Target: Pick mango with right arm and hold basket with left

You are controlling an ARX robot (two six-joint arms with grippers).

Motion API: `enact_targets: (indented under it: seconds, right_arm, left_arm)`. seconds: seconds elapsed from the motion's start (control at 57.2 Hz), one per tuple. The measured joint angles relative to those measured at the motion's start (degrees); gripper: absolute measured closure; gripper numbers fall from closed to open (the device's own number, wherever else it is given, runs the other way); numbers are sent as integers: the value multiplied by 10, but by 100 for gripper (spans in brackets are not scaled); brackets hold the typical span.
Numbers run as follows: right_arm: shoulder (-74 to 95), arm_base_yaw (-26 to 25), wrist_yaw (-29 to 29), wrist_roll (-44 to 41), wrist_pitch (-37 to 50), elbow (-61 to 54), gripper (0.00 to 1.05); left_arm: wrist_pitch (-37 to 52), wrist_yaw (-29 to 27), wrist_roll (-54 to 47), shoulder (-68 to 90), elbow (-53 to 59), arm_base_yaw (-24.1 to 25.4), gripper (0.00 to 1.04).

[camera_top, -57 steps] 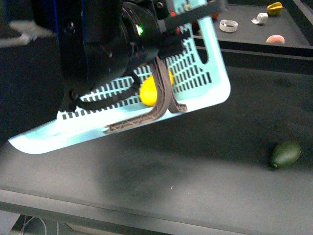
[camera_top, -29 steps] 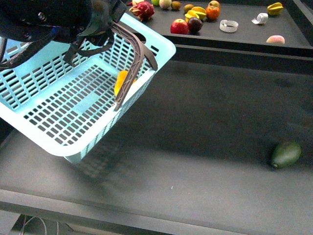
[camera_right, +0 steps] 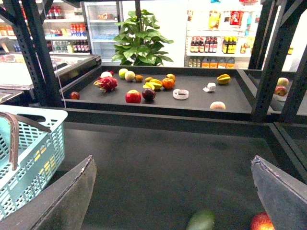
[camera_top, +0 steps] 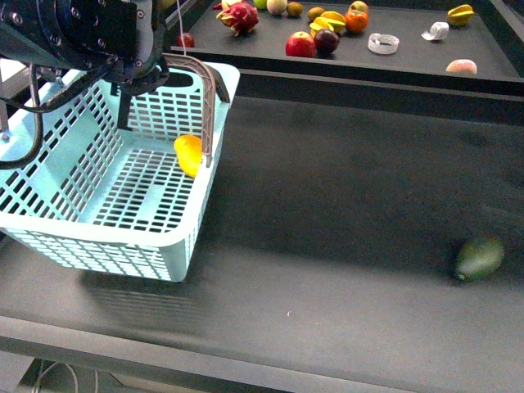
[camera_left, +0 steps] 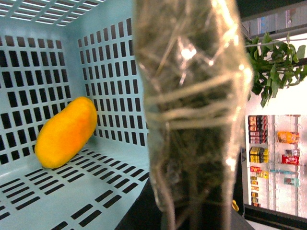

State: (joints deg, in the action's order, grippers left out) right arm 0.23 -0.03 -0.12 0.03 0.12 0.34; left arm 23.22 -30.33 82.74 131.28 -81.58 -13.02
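Observation:
The pale turquoise basket (camera_top: 123, 246) stands nearly level at the table's left, low over or on the surface; I cannot tell which. The yellow mango (camera_top: 188, 154) lies inside it against the right wall, beside a grey-brown handle (camera_top: 210, 106). My left gripper (camera_top: 135, 86) is shut on the basket's handle. In the left wrist view the mango (camera_left: 66, 132) rests on the slotted floor by the basket wall (camera_left: 110, 72), behind a blurred tape-wrapped finger (camera_left: 192, 105). My right gripper (camera_right: 175, 191) is open and empty, out of the front view, with the basket (camera_right: 29, 158) to its side.
A dark green oval fruit (camera_top: 479, 257) lies at the table's right, also in the right wrist view (camera_right: 201, 220) next to a red apple (camera_right: 261, 224). A raised back shelf (camera_top: 409, 70) holds several fruits. Black uprights (camera_right: 268, 57) frame the shelf.
The basket has swung down from a steep raised tilt to nearly level at the table's left. The mango stayed inside. The left arm has drawn back to the upper left.

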Motion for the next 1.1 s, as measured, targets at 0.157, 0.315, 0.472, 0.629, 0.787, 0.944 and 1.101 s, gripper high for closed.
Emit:
enact_targets:
  seconds: [0.157, 0.315, 0.472, 0.629, 0.787, 0.944, 1.101]
  right_arm:
    - [0, 0, 0, 0, 0, 0, 8]
    - [0, 0, 0, 0, 0, 0, 8]
    - [0, 0, 0, 0, 0, 0, 8]
    - [0, 0, 0, 0, 0, 0, 8]
    - [0, 0, 0, 0, 0, 0, 8]
    - [0, 0, 0, 0, 0, 0, 8]
    - [0, 0, 0, 0, 0, 0, 8]
  left_arm:
    - [-2, 3, 30, 22, 0, 12, 100]
    - [-17, 15, 36, 24, -5, 14, 91]
    - [-45, 15, 25, 24, -11, 11, 55]
    - [-32, -4, -11, -24, 43, 7, 21]
    - [6, -13, -63, -114, 113, 9, 9]
    - [43, -25, -117, -225, 215, 11, 8]
    - [57, -44, -153, -355, 334, 20, 8]
